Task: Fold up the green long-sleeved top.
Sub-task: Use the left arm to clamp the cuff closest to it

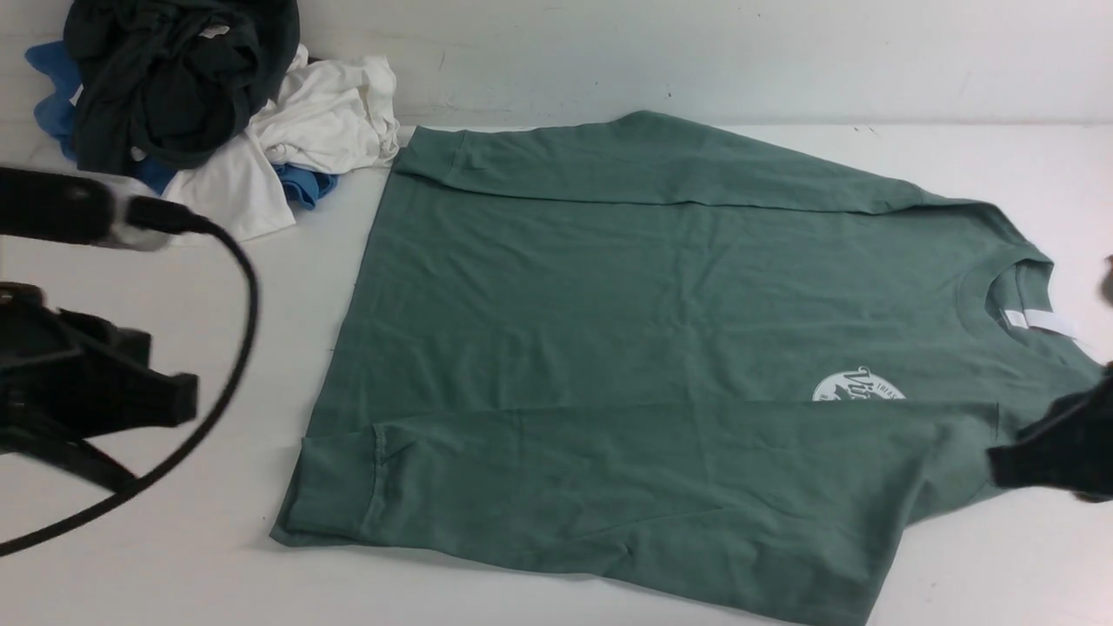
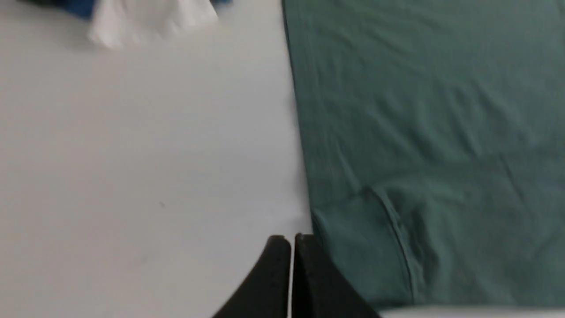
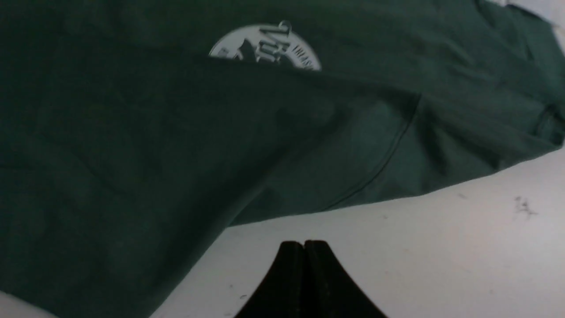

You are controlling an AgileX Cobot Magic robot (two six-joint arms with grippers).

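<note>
The green long-sleeved top (image 1: 626, 296) lies flat on the white table (image 1: 287, 287), ribbed neck and white label (image 1: 1039, 320) to the right, hem to the left. Both sleeves are folded in over the body. The near sleeve (image 1: 609, 461) half covers the round white print (image 1: 856, 387), and its cuff (image 2: 362, 247) sits by the hem. My left gripper (image 1: 183, 400) (image 2: 291, 238) is shut and empty, just off the top's near-left corner. Shut and empty too, my right gripper (image 1: 1000, 465) (image 3: 303, 243) hangs over bare table beside the top's near shoulder (image 3: 397, 154).
A heap of clothes sits at the back left against the wall: a dark garment (image 1: 174, 78) on top, white ones (image 1: 322, 122) and blue ones (image 1: 52, 96) under it. A black cable (image 1: 243, 296) loops from my left arm over the table.
</note>
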